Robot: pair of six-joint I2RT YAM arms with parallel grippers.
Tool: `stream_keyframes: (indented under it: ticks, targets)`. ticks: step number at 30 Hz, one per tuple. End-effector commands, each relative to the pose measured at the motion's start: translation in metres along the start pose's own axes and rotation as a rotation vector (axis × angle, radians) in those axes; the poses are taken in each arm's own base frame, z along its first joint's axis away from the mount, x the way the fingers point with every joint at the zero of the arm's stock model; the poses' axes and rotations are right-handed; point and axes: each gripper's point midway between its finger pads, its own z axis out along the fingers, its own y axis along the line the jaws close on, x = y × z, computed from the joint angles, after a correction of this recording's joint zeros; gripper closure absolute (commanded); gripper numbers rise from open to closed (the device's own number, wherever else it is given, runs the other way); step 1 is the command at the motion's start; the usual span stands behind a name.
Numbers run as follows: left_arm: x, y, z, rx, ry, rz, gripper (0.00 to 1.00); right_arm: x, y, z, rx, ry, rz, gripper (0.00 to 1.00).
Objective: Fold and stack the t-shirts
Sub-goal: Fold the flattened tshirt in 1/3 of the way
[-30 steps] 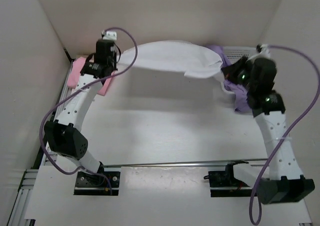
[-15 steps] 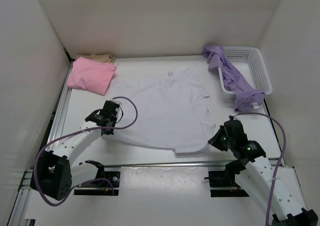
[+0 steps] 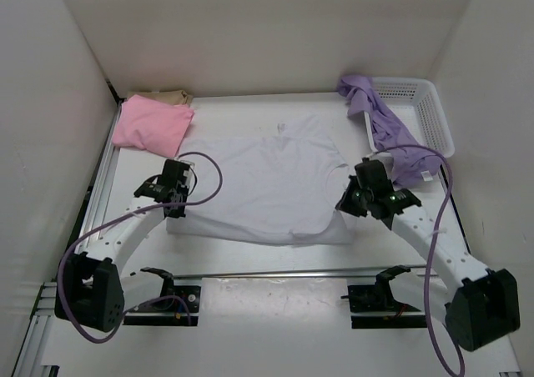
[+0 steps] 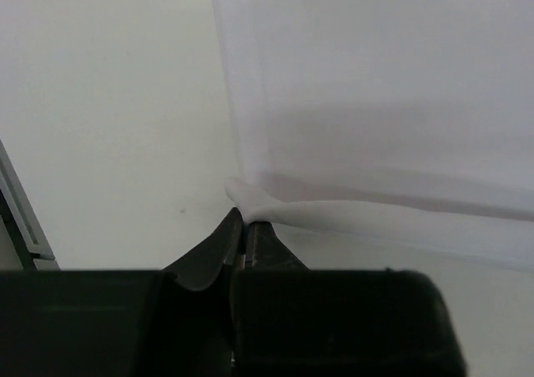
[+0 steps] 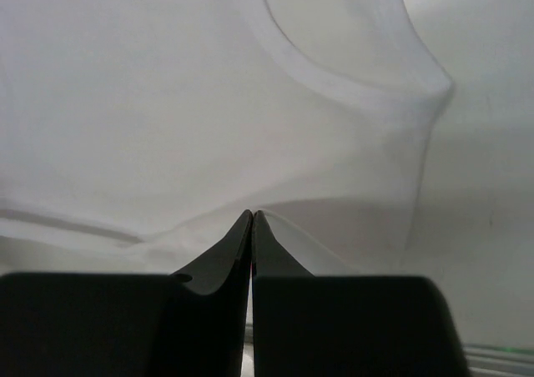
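1. White shirt [image 3: 267, 185] lies spread out flat across the middle of the table [image 3: 250, 256], with its neckline toward the right side.
2. Your left claw [image 3: 173, 206] sits low at the shirt's near left corner. In the left wrist view its jaws are pressed together [image 4: 244, 227] and pinch a small fold of that corner, while the rest of the cloth [image 4: 375, 102] lies flat beyond.
3. Your right claw [image 3: 344, 203] is down at the shirt's right edge, just below the neckline. In the right wrist view its jaws are closed [image 5: 251, 218] on a ridge of white cloth [image 5: 167, 102] that rises to the tips.
4. You can see the pink shirt [image 3: 152, 125] folded in the far left corner of the table, well apart from the white one.
5. You can see the tan shirt [image 3: 163, 98] just behind the pink one, touching it and mostly hidden.
6. You can see the purple shirt [image 3: 388, 131] crumpled and draped over the left rim of the basket [image 3: 430, 110] at the far right, part of it hanging down onto the table.
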Motion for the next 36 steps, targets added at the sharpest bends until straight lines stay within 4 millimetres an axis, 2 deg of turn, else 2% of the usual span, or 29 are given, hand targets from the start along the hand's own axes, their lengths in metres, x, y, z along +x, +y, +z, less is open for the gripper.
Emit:
stream_keyframes:
  ticks: [1, 2, 4, 6, 7, 9, 11, 17, 21, 24, 27, 30, 31, 32, 34, 35, 36]
  targets:
    - [-0.039, 0.004, -0.008, 0.016, -0.080, -0.050, 0.90, -0.053, 0.034, -0.001, -0.046, -0.116, -0.128, 1.00]
    - [-0.050, 0.004, -0.011, 0.026, -0.096, -0.054, 0.90, -0.057, 0.033, 0.008, -0.023, -0.098, -0.138, 1.00]
    - [-0.055, 0.005, -0.004, 0.021, -0.067, -0.056, 0.90, -0.071, 0.040, 0.012, -0.023, -0.110, -0.171, 1.00]
    - [-0.066, 0.006, -0.002, 0.028, -0.066, -0.064, 0.90, -0.079, 0.034, 0.026, 0.002, -0.090, -0.170, 1.00]
    - [-0.065, 0.004, 0.005, 0.028, -0.039, -0.056, 0.90, -0.085, 0.039, 0.028, -0.014, -0.090, -0.173, 1.00]
    - [-0.072, 0.012, 0.010, 0.007, -0.026, -0.079, 0.90, -0.093, 0.035, 0.040, 0.002, -0.077, -0.173, 1.00]
    - [-0.068, 0.012, 0.020, 0.005, 0.013, -0.076, 0.90, -0.107, 0.038, 0.047, 0.007, -0.084, -0.184, 1.00]
    - [-0.070, 0.026, 0.030, -0.017, 0.044, -0.118, 0.90, -0.131, 0.036, 0.061, 0.021, -0.088, -0.159, 1.00]
    - [-0.069, 0.031, 0.038, -0.019, 0.070, -0.138, 0.90, -0.135, 0.031, 0.070, 0.033, -0.072, -0.143, 1.00]
    - [-0.080, 0.032, 0.041, -0.019, 0.064, -0.139, 0.90, -0.143, 0.039, 0.073, 0.016, -0.083, -0.145, 1.00]
    - [-0.080, 0.026, 0.047, 0.007, 0.083, -0.135, 0.90, -0.143, 0.044, 0.082, -0.002, -0.054, -0.144, 1.00]
    - [-0.078, 0.024, 0.055, 0.009, 0.110, -0.128, 0.90, -0.138, 0.039, 0.090, 0.017, -0.020, -0.150, 1.00]
    - [-0.076, 0.023, 0.058, 0.010, 0.120, -0.125, 0.88, -0.140, 0.037, 0.094, 0.039, -0.013, -0.148, 1.00]
    - [-0.074, 0.022, 0.060, 0.011, 0.129, -0.123, 0.81, -0.141, 0.034, 0.096, 0.059, -0.007, -0.147, 1.00]
    - [-0.073, 0.023, 0.065, -0.002, 0.145, -0.118, 0.72, -0.143, 0.030, 0.102, 0.102, 0.018, -0.135, 0.74]
    - [-0.083, 0.031, 0.063, -0.019, 0.122, -0.134, 0.68, -0.146, 0.030, 0.103, 0.114, 0.021, -0.135, 0.62]
    - [-0.086, 0.034, 0.065, -0.037, 0.125, -0.133, 0.48, -0.145, 0.029, 0.109, 0.124, 0.038, -0.134, 0.51]
